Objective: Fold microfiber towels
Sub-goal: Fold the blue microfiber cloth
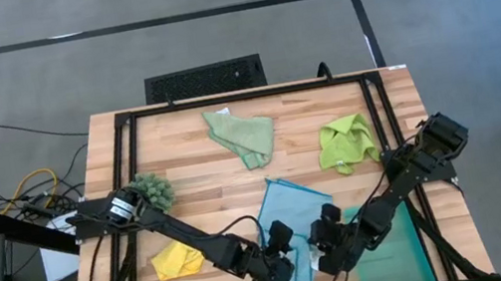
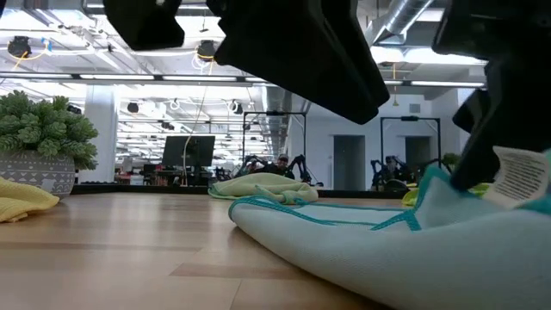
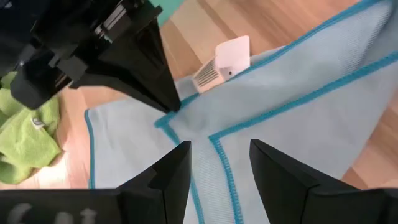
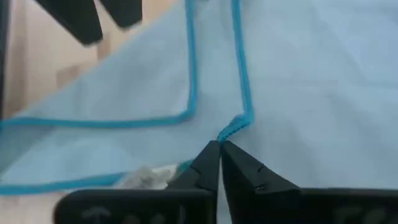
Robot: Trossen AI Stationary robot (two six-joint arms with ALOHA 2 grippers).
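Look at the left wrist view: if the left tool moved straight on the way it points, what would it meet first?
Most likely the light blue towel, which lies directly ahead of the left tool between its open fingers. The right tool is pinching the same cloth just beyond; depth is hard to judge.

Count of things on the table

Four microfiber towels: one light blue towel (image 1: 293, 216) at six o'clock, one pale sage green towel (image 1: 243, 135) at twelve, one lime green towel (image 1: 347, 142) at two, one yellow towel (image 1: 177, 261) at eight. One dark-green spiky clump (image 1: 151, 189) at nine, one teal tray (image 1: 400, 256) at five, two arms.
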